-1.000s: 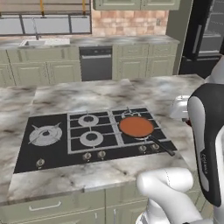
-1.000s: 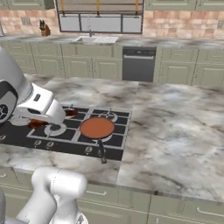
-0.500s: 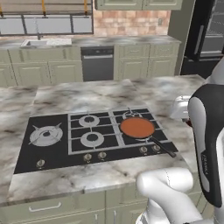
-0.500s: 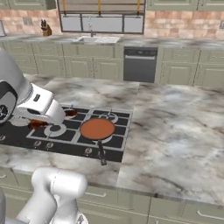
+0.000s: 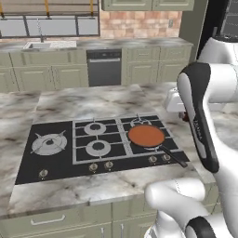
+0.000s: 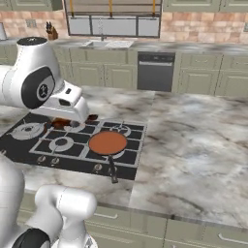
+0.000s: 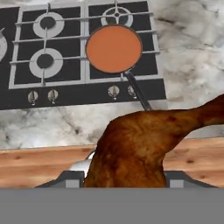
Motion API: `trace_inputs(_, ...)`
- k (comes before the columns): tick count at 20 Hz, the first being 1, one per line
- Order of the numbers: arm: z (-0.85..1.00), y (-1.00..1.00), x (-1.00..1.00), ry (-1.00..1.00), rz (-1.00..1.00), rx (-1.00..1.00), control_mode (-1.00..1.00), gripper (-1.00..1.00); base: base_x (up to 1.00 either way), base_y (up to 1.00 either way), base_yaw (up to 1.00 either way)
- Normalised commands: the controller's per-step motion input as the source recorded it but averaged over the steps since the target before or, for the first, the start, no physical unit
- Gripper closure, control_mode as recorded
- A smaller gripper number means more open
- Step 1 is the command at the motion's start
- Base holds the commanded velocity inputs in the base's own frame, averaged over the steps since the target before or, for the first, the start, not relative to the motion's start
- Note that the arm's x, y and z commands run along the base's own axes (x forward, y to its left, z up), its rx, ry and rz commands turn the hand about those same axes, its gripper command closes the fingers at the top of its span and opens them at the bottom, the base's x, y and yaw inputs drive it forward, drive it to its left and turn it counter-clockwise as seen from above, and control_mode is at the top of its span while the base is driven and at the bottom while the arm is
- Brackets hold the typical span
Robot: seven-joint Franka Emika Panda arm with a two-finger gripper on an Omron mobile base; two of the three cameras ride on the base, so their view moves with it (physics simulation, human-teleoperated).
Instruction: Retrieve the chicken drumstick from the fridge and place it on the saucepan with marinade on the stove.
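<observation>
Two claw (image 7: 124, 181) fingers pinch the chicken drumstick (image 7: 140, 144), held above the counter short of the saucepan (image 7: 114, 48).

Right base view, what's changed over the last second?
The arm swung the end effector, gripping the chicken drumstick, rightward in this view over the stove, closer to the saucepan with marinade. Nothing was let go. The saucepan and the stove stayed put.

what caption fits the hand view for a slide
Chicken drumstick held in the gripper, above the counter short of the saucepan on the stove.
</observation>
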Motion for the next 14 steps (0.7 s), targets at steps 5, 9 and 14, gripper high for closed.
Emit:
trace_inputs(5,-0.35,0.00,0.81,0.37,0.01,0.00,-1.00,1.00,0.00,0.00,0.00)
trace_inputs(9,-0.55,0.00,0.59,0.11,0.00,0.00,-1.00,1.00,0.00,0.00,0.00)
trace_inputs(14,-0.38,0.00,0.39,-0.16,0.00,0.00,-1.00,1.00,0.00,0.00,0.00)
